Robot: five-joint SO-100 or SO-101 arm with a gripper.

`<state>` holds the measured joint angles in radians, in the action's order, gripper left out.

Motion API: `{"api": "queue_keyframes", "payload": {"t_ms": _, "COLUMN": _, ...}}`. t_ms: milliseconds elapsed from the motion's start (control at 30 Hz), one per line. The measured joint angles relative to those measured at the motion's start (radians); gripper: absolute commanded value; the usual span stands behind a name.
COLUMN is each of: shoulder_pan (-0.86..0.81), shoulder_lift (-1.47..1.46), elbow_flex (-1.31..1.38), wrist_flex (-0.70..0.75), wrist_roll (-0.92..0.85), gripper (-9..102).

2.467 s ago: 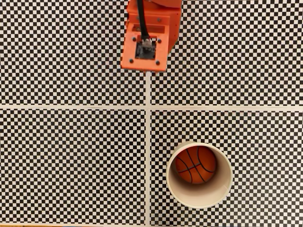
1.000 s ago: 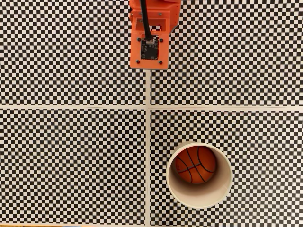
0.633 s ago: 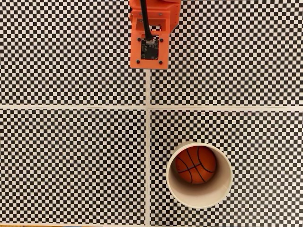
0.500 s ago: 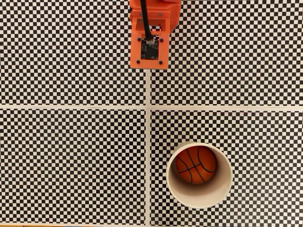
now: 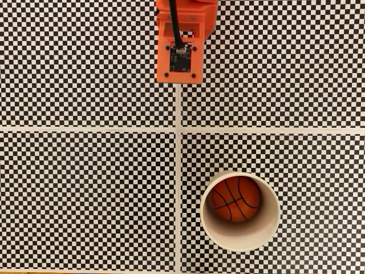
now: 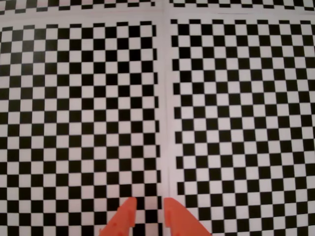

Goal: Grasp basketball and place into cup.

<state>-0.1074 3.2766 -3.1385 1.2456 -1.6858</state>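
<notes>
fixed view: the basketball [image 5: 236, 197] sat inside the paper cup [image 5: 240, 242], lower right of the frame, resting against the upper-left part of the cup's inner wall. the cup stood upright on the checkerboard mat [image 5: 85, 188], just right of the pale vertical seam.

the orange arm [image 5: 181, 43] was at top centre, well apart from the cup.

wrist view: the gripper [image 6: 147, 216] showed at the bottom edge as two orange fingertips [image 6: 124, 222] with a narrow gap between them, one checker column visible through it. nothing was held; the jaws looked nearly pressed together.

judgement: placement appeared done, ball in cup, arm clear. nothing obvious left except perhaps parking the arm.
</notes>
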Motion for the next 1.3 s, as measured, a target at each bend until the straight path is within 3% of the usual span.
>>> {"api": "queue_keyframes", "payload": {"t_ms": 1300, "shoulder_pan": 0.058, "shoulder_lift": 0.000, "elbow_flex": 0.000, "wrist_flex": 0.000, "wrist_roll": 0.000, "gripper": 0}}
